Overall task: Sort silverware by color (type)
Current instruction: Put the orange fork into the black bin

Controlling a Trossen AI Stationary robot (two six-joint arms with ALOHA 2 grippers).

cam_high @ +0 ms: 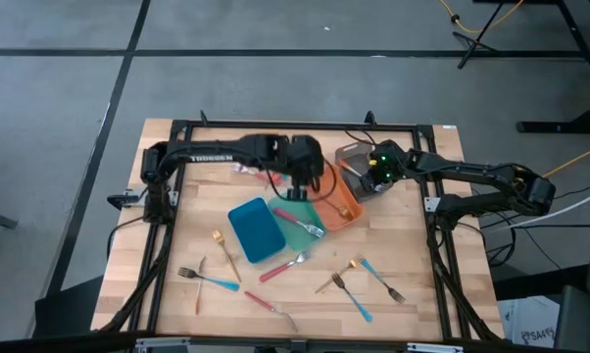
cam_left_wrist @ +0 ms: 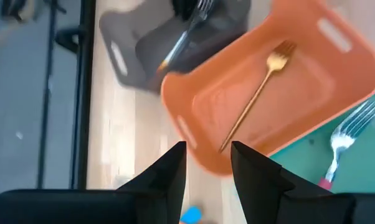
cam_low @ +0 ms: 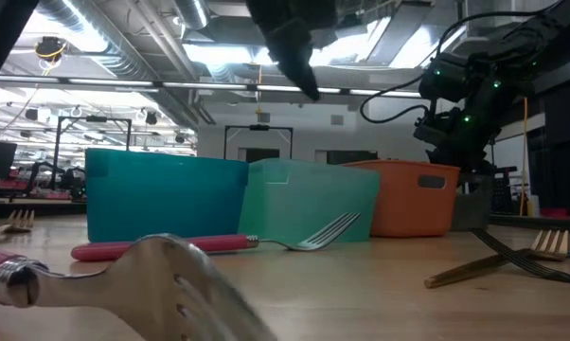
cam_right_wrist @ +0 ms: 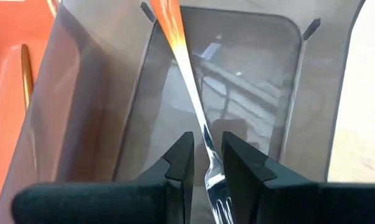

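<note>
1. Orange-handled fork (cam_right_wrist: 190, 106) lying loose below the right hand's (cam_right_wrist: 206, 163) narrowed fingers, tines toward the wrist, handle slanting across the grey tray (cam_right_wrist: 250, 81).
2. Grey tray at the far right of the worktop (cam_high: 413, 245), touching the orange tray (cam_left_wrist: 312, 68).
3. Gold fork (cam_left_wrist: 257, 94) lies inside the orange tray.
4. Left hand (cam_left_wrist: 207, 163) hovers above that tray's edge, fingers slightly apart, empty.
5. Other forks lie scattered on the near worktop.
</note>
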